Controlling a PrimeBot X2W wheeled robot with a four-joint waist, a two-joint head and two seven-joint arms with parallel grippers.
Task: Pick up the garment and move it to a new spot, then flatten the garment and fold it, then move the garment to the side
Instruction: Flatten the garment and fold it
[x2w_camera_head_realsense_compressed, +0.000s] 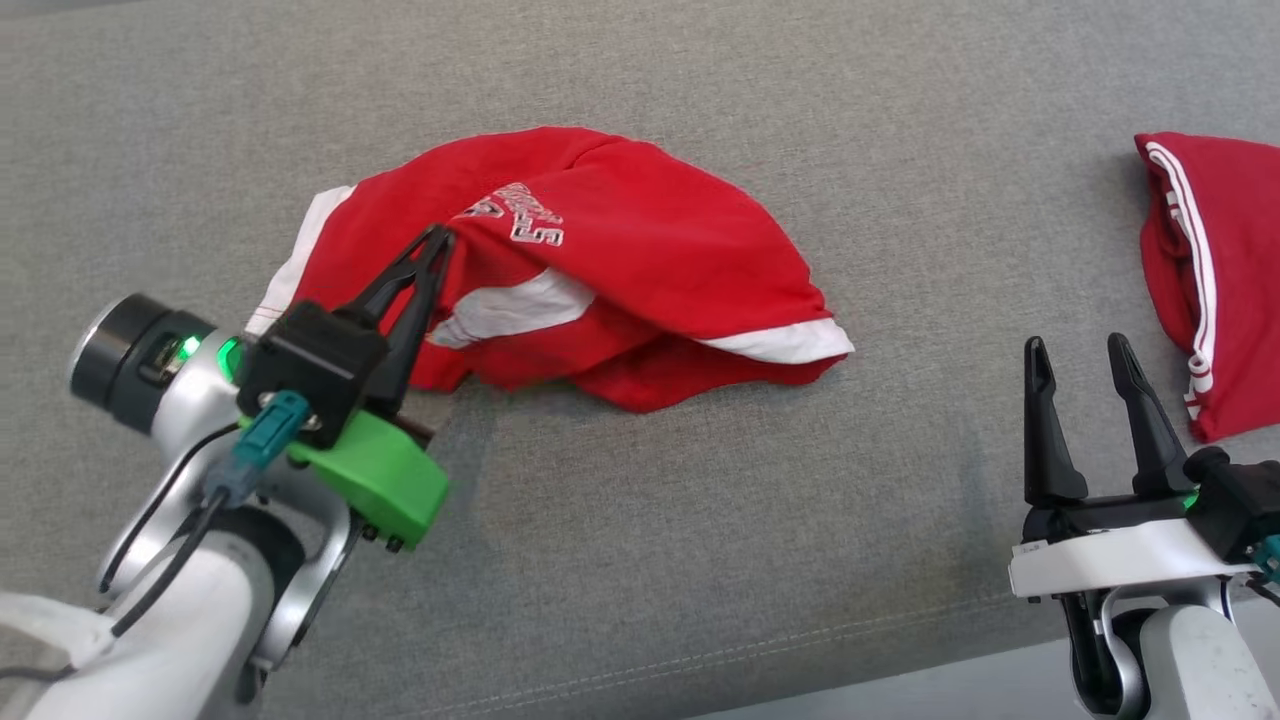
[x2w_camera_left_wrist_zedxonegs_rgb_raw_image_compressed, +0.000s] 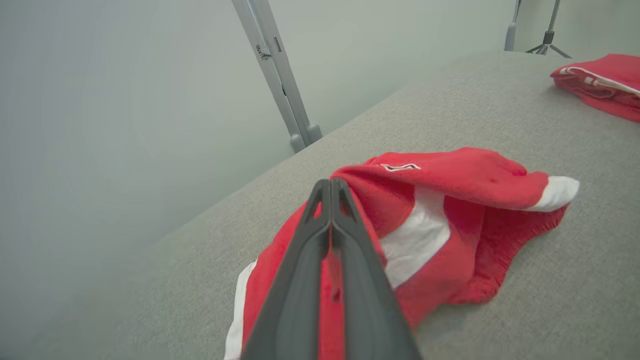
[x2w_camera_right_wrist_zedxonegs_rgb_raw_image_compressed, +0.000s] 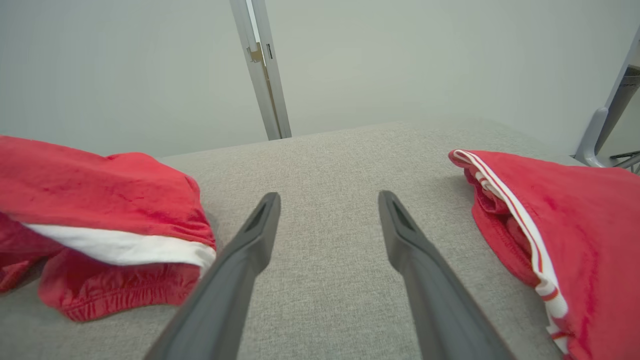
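Head view, left gripper (x2w_camera_head_realsense_compressed: 440, 235): fingers pressed together, tips clamped on a raised fold of the garment (x2w_camera_head_realsense_compressed: 650, 230), just beside its white lettering (x2w_camera_head_realsense_compressed: 530, 215).
Left wrist view, left gripper (x2w_camera_left_wrist_zedxonegs_rgb_raw_image_compressed: 330, 182): the two dark fingers meet with no gap at the tips. Red cloth rises to a ridge right at them, and more of the cloth lies beneath the fingers.
Right gripper (x2w_camera_head_realsense_compressed: 1077, 345): fingers spread wide apart, holding nothing and touching no cloth, with bare table (x2w_camera_head_realsense_compressed: 700, 550) between and ahead of them.
Garment, place: on the table, spreading ahead and to the right of the left gripper's tips, with a smaller part to their left. It lies well to the left of the right gripper.
Garment, look: red with broad white bands, crumpled and bunched rather than flat. One white-edged end points toward the right gripper, and a gathered red hem is tucked beneath it.
Second red garment (x2w_camera_head_realsense_compressed: 1220, 260): on the table just to the right of the right gripper's fingers, apart from them, with a white-striped edge facing that gripper.
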